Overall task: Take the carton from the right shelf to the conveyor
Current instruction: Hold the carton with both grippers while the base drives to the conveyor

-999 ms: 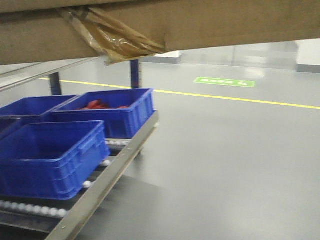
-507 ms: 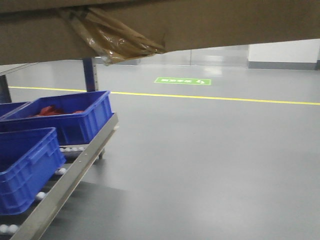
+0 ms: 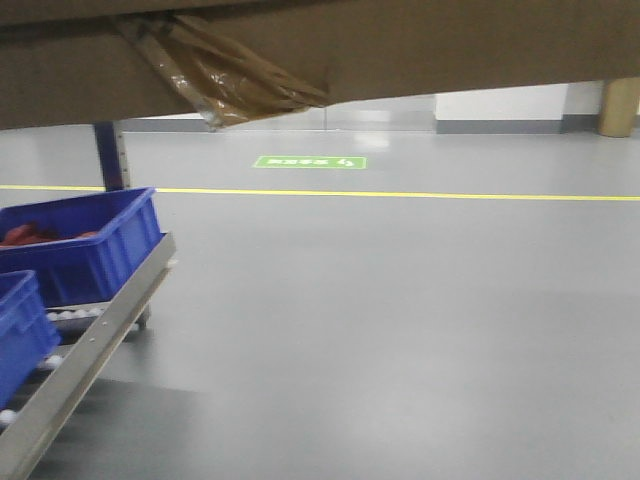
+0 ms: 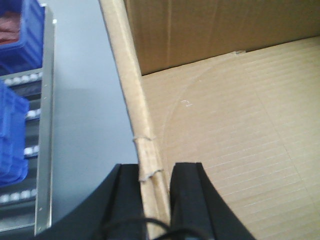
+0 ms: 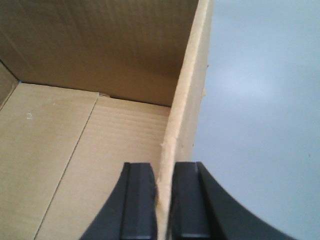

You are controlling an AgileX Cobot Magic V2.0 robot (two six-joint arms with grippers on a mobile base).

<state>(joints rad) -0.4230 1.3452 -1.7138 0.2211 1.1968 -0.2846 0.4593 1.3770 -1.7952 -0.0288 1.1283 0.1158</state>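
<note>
My front view is evenly lit from overhead and a little soft all over. The carton (image 3: 420, 45) across its top is dark, in its own shade. The floor (image 3: 400, 320) carries pale glare far off by the wall and a dull shadow near the left rack (image 3: 90, 335). In my left wrist view the blue bins (image 4: 12, 130) blur, and my left gripper (image 4: 156, 169) reads as flat black. My right wrist view has a shaded far carton wall and washed-out floor at the right.
</note>
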